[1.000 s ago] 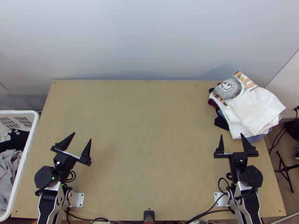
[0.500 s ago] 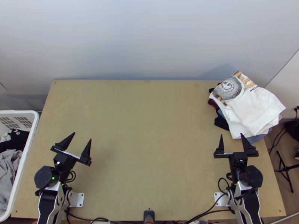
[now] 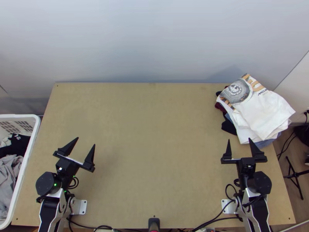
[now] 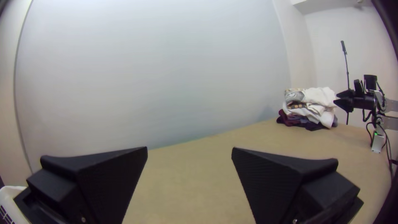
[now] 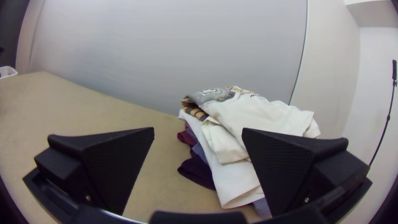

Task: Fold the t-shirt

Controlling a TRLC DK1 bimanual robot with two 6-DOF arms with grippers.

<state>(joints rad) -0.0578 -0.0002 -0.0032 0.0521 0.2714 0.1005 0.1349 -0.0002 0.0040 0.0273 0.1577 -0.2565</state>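
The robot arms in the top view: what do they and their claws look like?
The left arm and right arm have silver-white links, black joints and black cables; the left one shows small green lights. The left claw and right claw are black, each with two wide, tapering fingers, ribbed inside.

left gripper [image 3: 86,141]: position changed slightly between the top view of 0.5 s ago and now. direction of displacement: toward the right of the top view, inward over the counter [image 3: 154,135], in the sense of the other arm's side. magnitude: very small.

affected parts: the 2 black fingers [image 3: 89,155], whose tips now lie slightly farther right than in the 2 earlier top views; the crossbar [image 3: 68,157] that carries the fingers, displaced in the same direction; and, to a lesser degree, the round black joint [image 3: 46,183] behind the crossbar, with its green indicator light [image 3: 55,185].
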